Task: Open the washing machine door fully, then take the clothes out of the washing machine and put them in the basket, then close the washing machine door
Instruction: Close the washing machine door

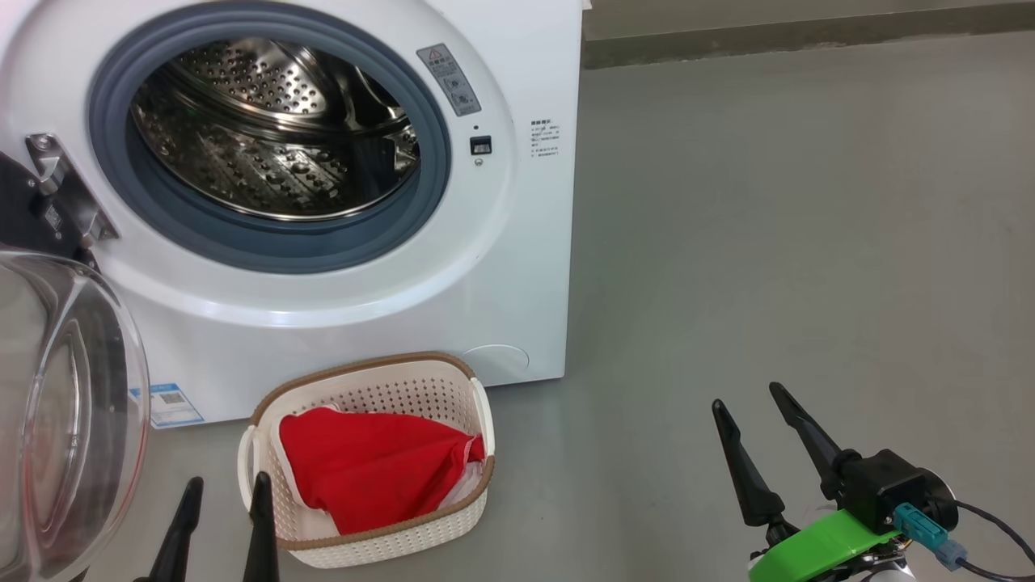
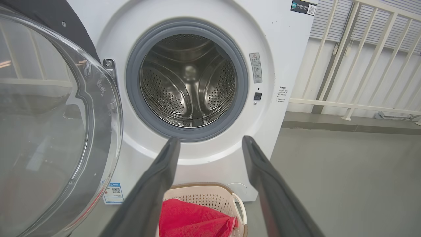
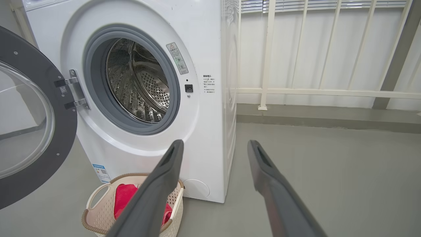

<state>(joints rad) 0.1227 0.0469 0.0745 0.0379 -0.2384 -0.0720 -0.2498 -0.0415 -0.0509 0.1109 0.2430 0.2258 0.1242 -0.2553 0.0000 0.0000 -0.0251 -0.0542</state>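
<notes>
1. The large round black-rimmed door with a bulging clear glass centre (image 3: pixel 29 121) is standing swung wide from the big white front-loading washing machine (image 1: pixel 501 267), so the opening step is looking done.
2. The perforated steel drum (image 1: pixel 275 129) is showing no fabric, so unloading is appearing finished.
3. The bright red clothes with white trim (image 1: pixel 372 469) are lying inside the small cream perforated plastic basket with a brown rim (image 1: pixel 364 368), which is sitting on the grey floor (image 1: pixel 768 242) just before the machine's lower front edge.
4. Closing the door is remaining.
5. The left claw (image 1: pixel 227 479) and right claw (image 1: pixel 745 396) are hanging released, grasping nothing.
6. A grey warning-triangle sticker (image 1: pixel 449 78), a blue QR label (image 1: pixel 166 404) and a block of small print (image 1: pixel 547 139) are showing, all too small to read, and no brand is legible.
</notes>
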